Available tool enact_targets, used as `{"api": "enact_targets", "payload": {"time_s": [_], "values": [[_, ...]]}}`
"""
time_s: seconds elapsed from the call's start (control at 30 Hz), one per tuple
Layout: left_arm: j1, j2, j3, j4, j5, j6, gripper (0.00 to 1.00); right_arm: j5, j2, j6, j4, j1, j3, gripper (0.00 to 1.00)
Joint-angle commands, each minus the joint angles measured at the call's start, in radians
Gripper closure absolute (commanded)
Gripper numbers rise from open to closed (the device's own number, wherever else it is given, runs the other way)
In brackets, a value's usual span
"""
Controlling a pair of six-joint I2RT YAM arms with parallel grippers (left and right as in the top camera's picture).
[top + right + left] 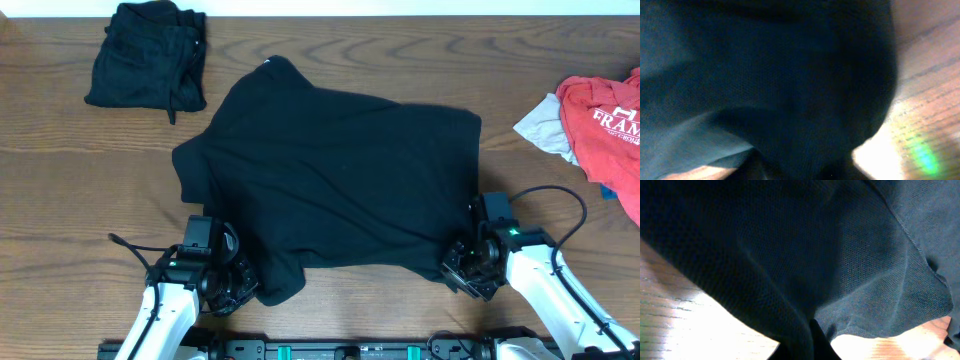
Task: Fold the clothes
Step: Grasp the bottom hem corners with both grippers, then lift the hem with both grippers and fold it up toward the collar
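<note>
A black top (335,175) lies spread across the middle of the table. My left gripper (238,285) is at its near left corner, shut on a pinch of the cloth. In the left wrist view the black top (790,240) gathers into a fold that runs down into the jaws (812,347). My right gripper (465,268) sits at the near right corner of the hem. In the right wrist view the black top (790,75) is blurred and covers the fingers, so their state is hidden.
A folded black garment (148,55) lies at the far left. At the right edge a red tee with white letters (605,125) lies over a light grey piece (545,125). Bare wooden table (80,190) shows on both sides.
</note>
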State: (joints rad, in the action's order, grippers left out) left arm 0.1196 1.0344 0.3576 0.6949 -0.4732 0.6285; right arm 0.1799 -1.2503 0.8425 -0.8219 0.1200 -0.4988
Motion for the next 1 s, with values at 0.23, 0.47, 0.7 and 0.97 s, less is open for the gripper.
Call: {"api": "enact_targets", "payload": {"time_s": [0.23,0.47,0.7,0.97], "values": [[0.000,0.001,0.054,0.017,-0.018,-0.049,0.94,-0.026,-0.003,-0.058,-0.012,-0.006,-0.052,0.99],[0.000,-0.039,0.120,0.038,-0.017,-0.075,0.94,-0.027,0.010,-0.140,-0.024,-0.006,-0.117,0.99],[0.000,-0.106,0.157,0.089,-0.017,-0.074,0.94,-0.062,0.018,-0.192,-0.060,-0.006,-0.195,0.96],[0.000,-0.156,0.180,0.086,0.003,-0.099,0.94,-0.114,0.018,-0.193,-0.048,-0.015,-0.204,0.99]]}}
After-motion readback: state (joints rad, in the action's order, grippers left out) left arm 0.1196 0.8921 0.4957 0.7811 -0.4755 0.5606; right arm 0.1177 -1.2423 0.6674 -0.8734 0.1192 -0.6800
